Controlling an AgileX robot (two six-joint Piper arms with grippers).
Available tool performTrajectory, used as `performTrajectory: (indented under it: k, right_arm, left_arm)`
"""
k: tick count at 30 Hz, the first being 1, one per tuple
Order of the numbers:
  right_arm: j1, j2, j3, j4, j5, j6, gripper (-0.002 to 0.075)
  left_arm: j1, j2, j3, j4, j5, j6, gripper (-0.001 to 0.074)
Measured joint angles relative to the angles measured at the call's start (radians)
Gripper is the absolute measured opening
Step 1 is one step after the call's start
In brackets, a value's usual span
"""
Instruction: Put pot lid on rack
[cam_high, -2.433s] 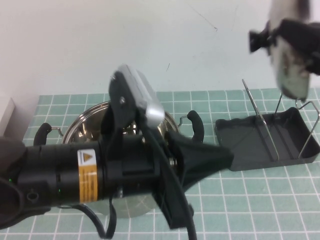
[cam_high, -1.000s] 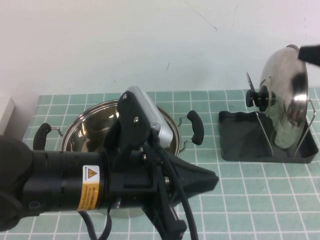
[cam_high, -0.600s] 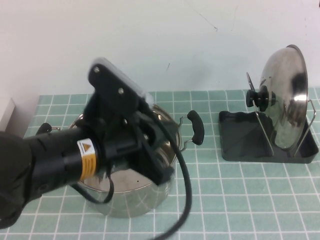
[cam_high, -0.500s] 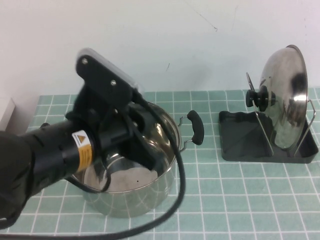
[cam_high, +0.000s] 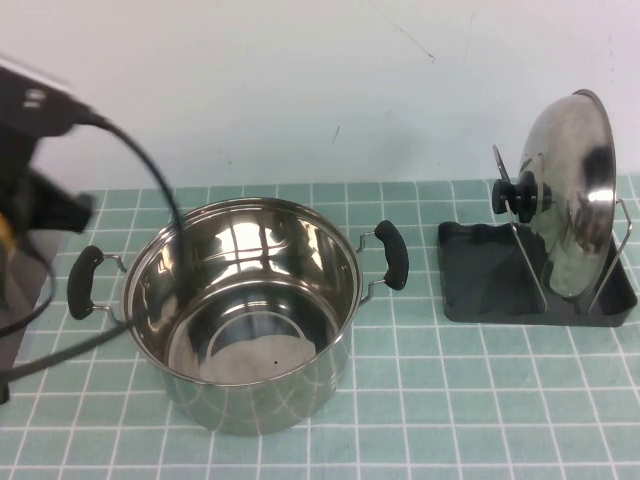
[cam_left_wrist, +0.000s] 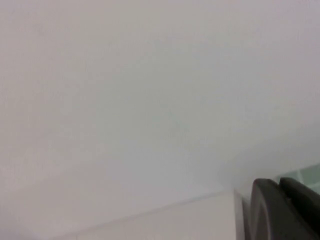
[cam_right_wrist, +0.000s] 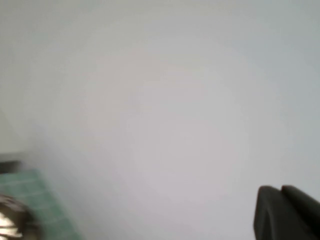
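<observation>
High view: the pot lid (cam_high: 568, 195) stands on edge in the rack (cam_high: 535, 285) at far right, disc upright, knob (cam_high: 519, 195) facing left toward the pot (cam_high: 245, 305). Leaning on thin wires, it could tip if bumped. The left gripper (cam_high: 30, 150) is blurred at the left edge.

Left wrist view: the left gripper shows against wall; jaws' state unclear.

Right wrist view: the right gripper (cam_right_wrist: 287, 212) shows against wall; jaws' state unclear.

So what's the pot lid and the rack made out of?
The pot lid looks like polished steel, since it mirrors the room; its knob looks like black plastic. The rack seems to have a dull grey plastic tray and thin bare metal wires. The left gripper is off to the left, and the right gripper faces the wall.
</observation>
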Motion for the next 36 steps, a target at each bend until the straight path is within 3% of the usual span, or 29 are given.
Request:
performTrajectory:
  k: [4,11,17,21,25,29,32,34,36]
  right_arm:
    - [-0.015,0.000,0.022,0.000,0.209,-0.149,0.0004]
    - [-0.115,0.000,0.114,0.013,0.534,-0.240,0.0004]
    - [-0.129,0.000,0.323,0.026,0.722,-0.326,0.0004]
    - [-0.129,0.000,0.488,0.033,0.947,-0.472,0.0003]
    - [-0.127,-0.002,0.623,0.120,1.178,-0.510,0.0000]
    - [-0.123,-0.050,0.679,0.316,1.162,-0.521,-0.0001]
    - [-0.116,-0.131,0.710,0.415,1.039,-0.533,-0.0001]
    - [-0.111,-0.194,0.734,0.396,0.938,-0.495,-0.0001]
    - [-0.103,-0.264,0.751,0.269,0.801,-0.363,-0.0001]
  left_arm:
    - [0.002,-0.046,0.000,-0.211,0.116,0.077,-0.0001]
    - [0.002,-0.164,0.000,-0.567,0.076,0.204,-0.0002]
    - [0.002,-0.289,0.000,-0.825,-0.003,0.326,-0.0002]
    - [0.002,-0.363,0.000,-0.957,-0.032,0.412,-0.0002]
    - [0.002,-0.396,0.000,-1.097,-0.033,0.480,-0.0002]
    - [0.002,-0.402,0.000,-1.228,-0.043,0.564,-0.0002]
    - [0.002,-0.402,0.000,-1.324,-0.072,0.641,-0.0002]
    - [0.002,-0.402,0.000,-1.379,-0.093,0.689,-0.0002]
    - [0.002,-0.402,0.000,-1.424,-0.113,0.730,-0.0002]
